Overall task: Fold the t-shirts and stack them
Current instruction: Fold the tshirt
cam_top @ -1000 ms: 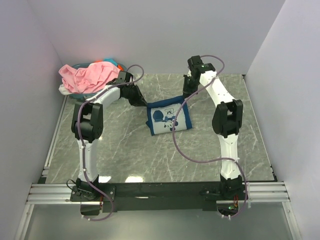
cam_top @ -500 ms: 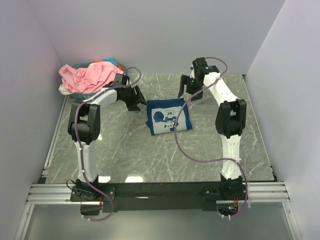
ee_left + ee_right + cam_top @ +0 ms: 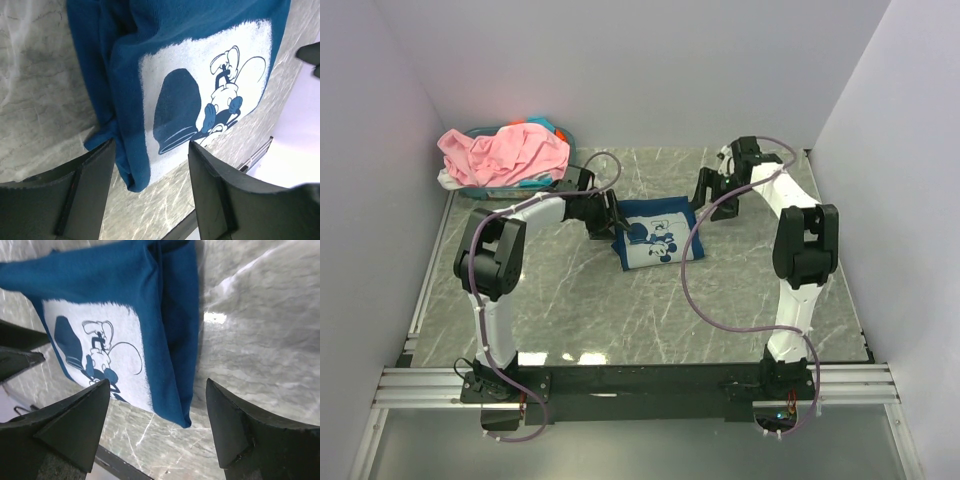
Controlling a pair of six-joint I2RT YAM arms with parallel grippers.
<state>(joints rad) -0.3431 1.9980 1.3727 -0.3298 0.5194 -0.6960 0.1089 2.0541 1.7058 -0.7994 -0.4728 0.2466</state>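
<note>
T-shirt (image 3: 655, 237) of navy cloth, folded, white print up, lies between spread left gripper (image 3: 603, 214) and spread right gripper (image 3: 708, 190).

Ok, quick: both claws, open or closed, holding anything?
Left claw: open, holding nothing, above the navy t-shirt.
Right claw: open, holding nothing.

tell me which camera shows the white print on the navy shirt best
Left wrist: the white print on the navy shirt is large in the frame. Right wrist shows it smaller and slanted; top view shows it tiny.
</note>
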